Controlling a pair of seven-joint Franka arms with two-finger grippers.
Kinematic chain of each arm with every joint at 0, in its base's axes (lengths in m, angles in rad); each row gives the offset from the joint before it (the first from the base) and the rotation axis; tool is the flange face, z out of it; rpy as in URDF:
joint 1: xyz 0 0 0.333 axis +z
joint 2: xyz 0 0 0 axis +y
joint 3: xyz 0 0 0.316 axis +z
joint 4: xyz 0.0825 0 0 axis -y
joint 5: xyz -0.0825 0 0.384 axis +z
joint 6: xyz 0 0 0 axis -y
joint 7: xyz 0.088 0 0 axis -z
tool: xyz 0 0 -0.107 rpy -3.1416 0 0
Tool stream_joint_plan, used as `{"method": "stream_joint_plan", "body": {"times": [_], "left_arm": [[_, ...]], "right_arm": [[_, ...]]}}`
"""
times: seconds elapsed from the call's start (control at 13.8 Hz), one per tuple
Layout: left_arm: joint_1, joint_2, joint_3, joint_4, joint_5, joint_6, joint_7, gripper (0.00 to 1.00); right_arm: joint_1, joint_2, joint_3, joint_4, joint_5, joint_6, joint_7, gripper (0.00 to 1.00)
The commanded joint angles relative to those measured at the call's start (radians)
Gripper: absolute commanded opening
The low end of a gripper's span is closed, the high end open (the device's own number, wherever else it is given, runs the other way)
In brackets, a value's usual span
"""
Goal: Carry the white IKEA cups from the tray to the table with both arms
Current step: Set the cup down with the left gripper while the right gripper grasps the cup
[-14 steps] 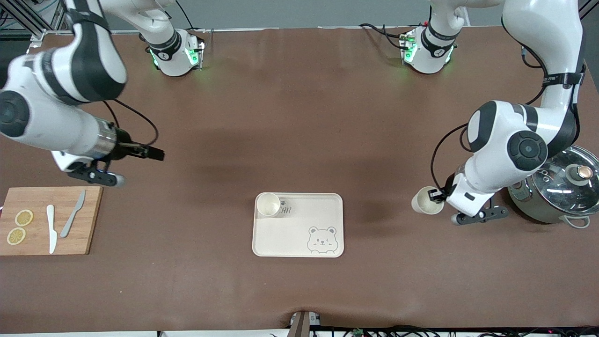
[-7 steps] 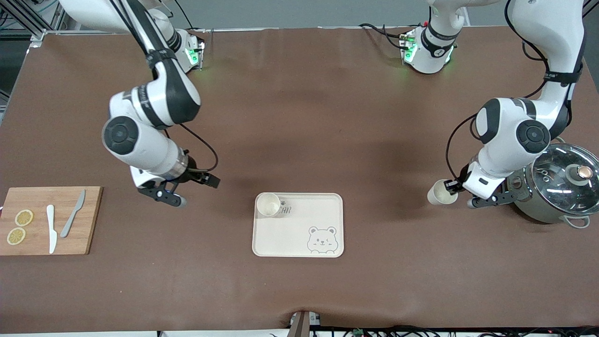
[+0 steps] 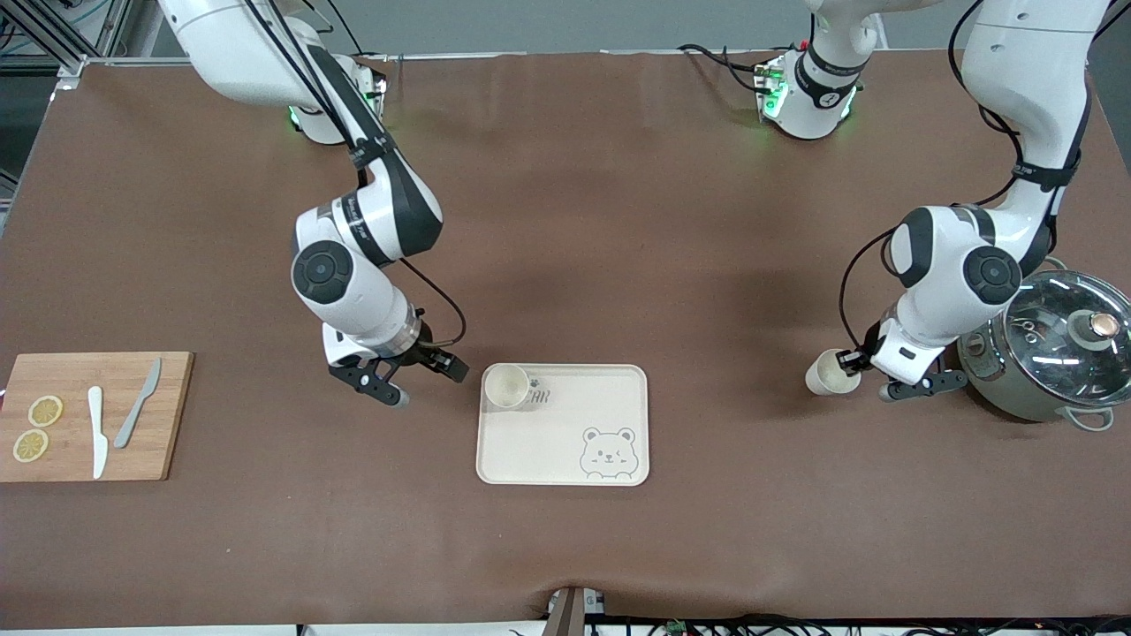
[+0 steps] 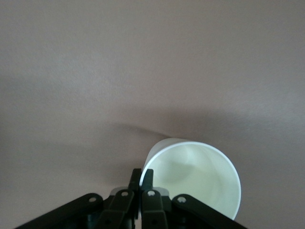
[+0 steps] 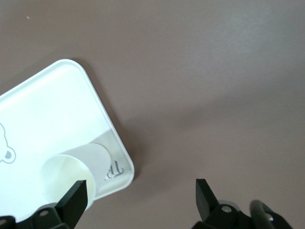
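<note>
Light and probably rigid, the cup (image 3: 506, 386) on the tray (image 3: 565, 446) suits a rim pinch like the left gripper (image 3: 853, 359) holding its cup (image 3: 829, 374); the right gripper (image 3: 435, 374) hovers wide beside it.

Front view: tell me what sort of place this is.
Probably a robot lab bench dressed as a kitchen. Two arms are bolted to a cloth-covered table, which holds a cutting board with lemon slices and knives, a lidded pot, and a bear-print tray with a cup.
</note>
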Motion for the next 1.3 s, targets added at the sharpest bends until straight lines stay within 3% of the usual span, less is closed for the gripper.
{"method": "stream_joint_plan", "body": {"times": [0.0,0.07,0.14,0.22,0.36,0.51,0.58,0.65,0.87,0.94,1.23], "left_arm": [[0.012,0.014,-0.012,0.002,0.016,0.018,0.002,0.02],[0.012,0.014,-0.012,0.003,0.016,0.018,0.002,0.31],[0.012,0.014,-0.012,0.005,0.016,0.018,0.002,0.81],[0.012,0.012,-0.012,0.006,0.016,0.018,0.004,1.00],[0.012,-0.007,-0.012,0.012,0.016,0.010,0.001,1.00],[0.010,-0.041,-0.012,0.031,0.016,-0.026,-0.002,1.00],[0.012,-0.056,-0.012,0.050,0.016,-0.054,0.001,1.00],[0.012,-0.066,-0.012,0.081,0.016,-0.088,0.001,1.00],[0.012,-0.076,-0.012,0.213,0.016,-0.259,0.014,1.00],[0.010,-0.080,-0.012,0.245,0.016,-0.304,0.014,1.00],[0.010,-0.106,-0.003,0.342,0.018,-0.422,0.037,1.00]], "right_arm": [[0.043,0.080,-0.010,0.088,-0.002,-0.002,0.065,1.00],[0.066,0.109,-0.013,0.114,-0.005,0.012,0.093,1.00],[0.072,0.135,-0.013,0.143,-0.005,0.020,0.113,1.00],[0.077,0.156,-0.013,0.166,-0.007,0.021,0.122,1.00],[0.087,0.177,-0.013,0.174,-0.008,0.023,0.125,0.96],[0.090,0.180,-0.014,0.174,-0.013,0.023,0.124,0.71],[0.090,0.183,-0.014,0.172,-0.025,0.023,0.125,0.62],[0.090,0.195,-0.014,0.174,-0.028,0.023,0.125,0.60],[0.089,0.209,-0.013,0.174,-0.022,0.049,0.147,0.04],[0.089,0.209,-0.013,0.174,-0.024,0.049,0.162,0.00],[0.078,0.204,-0.013,0.212,-0.013,0.028,0.161,0.00]]}}
